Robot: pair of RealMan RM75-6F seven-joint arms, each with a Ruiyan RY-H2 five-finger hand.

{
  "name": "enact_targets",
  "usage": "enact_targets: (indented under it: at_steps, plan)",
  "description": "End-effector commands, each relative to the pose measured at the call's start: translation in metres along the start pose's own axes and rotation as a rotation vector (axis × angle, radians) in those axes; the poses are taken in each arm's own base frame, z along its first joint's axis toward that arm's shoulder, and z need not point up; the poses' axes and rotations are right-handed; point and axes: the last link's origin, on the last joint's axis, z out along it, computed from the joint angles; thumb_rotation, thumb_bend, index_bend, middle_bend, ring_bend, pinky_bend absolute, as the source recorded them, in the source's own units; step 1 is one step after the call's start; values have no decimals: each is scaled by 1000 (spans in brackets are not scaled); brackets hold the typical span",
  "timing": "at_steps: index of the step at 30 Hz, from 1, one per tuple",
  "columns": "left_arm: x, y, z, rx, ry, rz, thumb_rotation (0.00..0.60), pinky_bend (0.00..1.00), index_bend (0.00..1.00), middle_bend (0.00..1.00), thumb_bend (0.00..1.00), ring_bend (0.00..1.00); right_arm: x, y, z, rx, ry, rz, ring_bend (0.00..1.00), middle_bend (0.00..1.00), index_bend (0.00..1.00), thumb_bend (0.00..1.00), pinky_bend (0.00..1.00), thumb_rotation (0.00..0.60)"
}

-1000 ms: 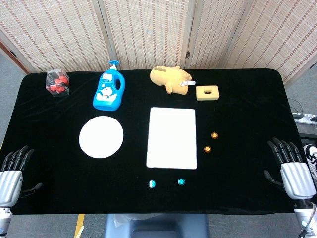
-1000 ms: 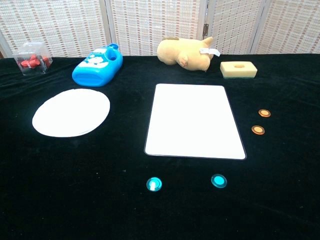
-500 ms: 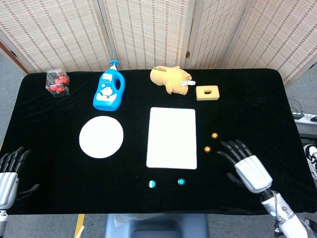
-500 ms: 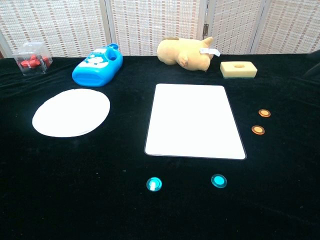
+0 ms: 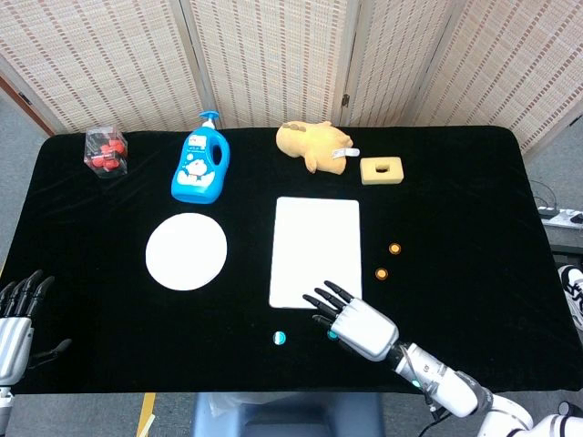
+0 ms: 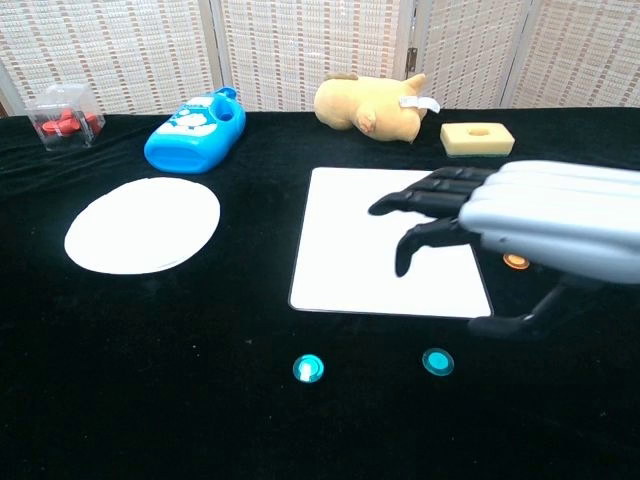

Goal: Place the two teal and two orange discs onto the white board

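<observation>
White board point(image 5: 316, 252): flat rectangle w/ round corners, lies in the middle of the black table, nothing on it. Two teal discs lie flat near its front edge: left teal disc point(image 6: 308, 368), right teal disc point(image 6: 437, 361), apart from each other. Two small orange discs sit to the board's right: far orange disc point(image 5: 394, 248), near orange disc point(image 5: 382, 273). None touch the board.
</observation>
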Motion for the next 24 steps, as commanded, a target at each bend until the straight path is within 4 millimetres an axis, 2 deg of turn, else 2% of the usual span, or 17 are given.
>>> enact_targets:
  at_steps: [1, 12, 24]
  plan:
    - [-1, 0, 0, 1, -3, 1, 600, 0, 17, 0, 135, 82, -4, -10, 17, 38, -25, -12, 0, 0, 303, 242, 0, 600]
    - [-3, -1, 2, 3, -10, 3, 600, 0, 17, 0, 134, 82, -22, -26, 63, 89, -90, 8, 0, 1, 322, 243, 0, 600]
    - [-5, -4, 2, 7, -15, 2, 600, 0, 17, 0, 135, 82, -32, -41, 98, 119, -132, -20, 0, 1, 322, 243, 0, 600]
